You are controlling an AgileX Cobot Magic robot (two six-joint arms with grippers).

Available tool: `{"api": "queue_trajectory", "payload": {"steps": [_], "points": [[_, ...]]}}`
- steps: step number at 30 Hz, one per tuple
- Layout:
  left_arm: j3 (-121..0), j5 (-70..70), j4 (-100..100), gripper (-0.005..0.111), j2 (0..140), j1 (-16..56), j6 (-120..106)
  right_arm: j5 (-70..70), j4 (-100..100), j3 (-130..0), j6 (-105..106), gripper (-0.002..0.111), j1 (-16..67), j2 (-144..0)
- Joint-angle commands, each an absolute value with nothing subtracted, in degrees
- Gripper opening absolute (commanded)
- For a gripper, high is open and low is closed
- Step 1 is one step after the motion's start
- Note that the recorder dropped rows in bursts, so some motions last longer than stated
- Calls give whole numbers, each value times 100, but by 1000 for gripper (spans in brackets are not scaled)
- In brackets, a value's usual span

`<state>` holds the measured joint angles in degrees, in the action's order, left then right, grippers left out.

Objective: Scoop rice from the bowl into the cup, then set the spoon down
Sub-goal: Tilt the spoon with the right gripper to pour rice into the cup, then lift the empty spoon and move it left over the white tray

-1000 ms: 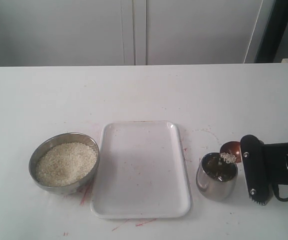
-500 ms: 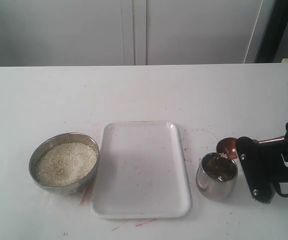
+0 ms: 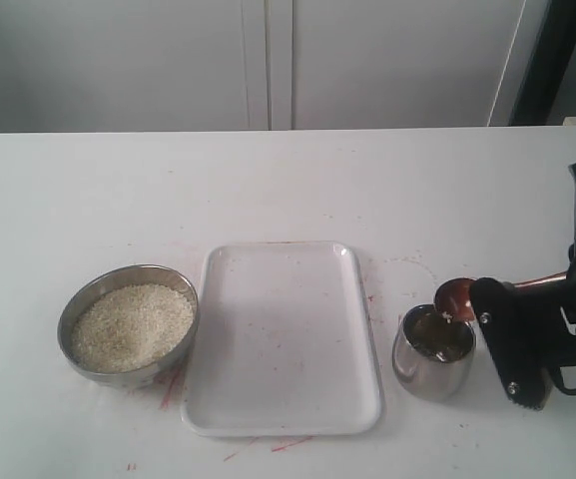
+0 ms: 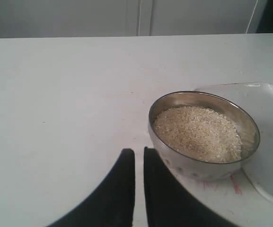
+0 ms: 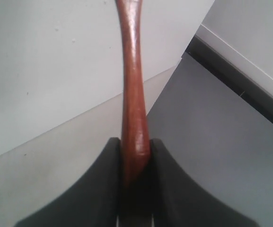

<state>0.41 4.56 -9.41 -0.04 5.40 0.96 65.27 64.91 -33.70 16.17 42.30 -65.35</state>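
The steel bowl (image 3: 80,351) stands at the front left, full of white rice (image 3: 131,324). In the left wrist view the bowl's wall (image 4: 193,166) and the rice (image 4: 198,133) lie just beyond my left gripper (image 4: 139,153), whose fingers are slightly open with nothing between them. The shiny cup (image 3: 433,357) stands at the front right. Over its far rim hangs the reddish-brown spoon (image 3: 456,296), tipped toward the cup. My right gripper (image 3: 502,294) is shut on the spoon's handle (image 5: 132,94). In the right wrist view the gripper (image 5: 135,144) clamps the handle end.
A white rectangular tray (image 3: 280,399) lies between bowl and cup; its corner (image 4: 271,142) shows beside the bowl in the left wrist view. Red marks stain the white table (image 3: 288,190) around the tray. White cabinet doors stand behind the table.
The heap of rice that sat on the spoon above the cup is gone from it. The right gripper has turned and drawn slightly right, and the spoon's bowl is tipped further.
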Motion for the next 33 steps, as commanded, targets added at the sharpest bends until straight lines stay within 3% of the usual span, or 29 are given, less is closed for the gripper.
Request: {"api": "queue_trajectory", "payload": {"steps": [1, 13, 21, 33], "points": [[0, 438, -978, 14, 0, 530, 106, 6602, 6454, -3364, 1672, 0, 4205, -6587], [0, 438, -978, 14, 0, 530, 106, 6653, 6449, -3364, 1600, 0, 4217, -6587], [0, 438, -978, 14, 0, 530, 106, 6207, 6302, -3364, 160, 0, 4217, -6325], [0, 438, -978, 14, 0, 530, 106, 5431, 4513, -3519, -1972, 0, 4217, -5508]]}}
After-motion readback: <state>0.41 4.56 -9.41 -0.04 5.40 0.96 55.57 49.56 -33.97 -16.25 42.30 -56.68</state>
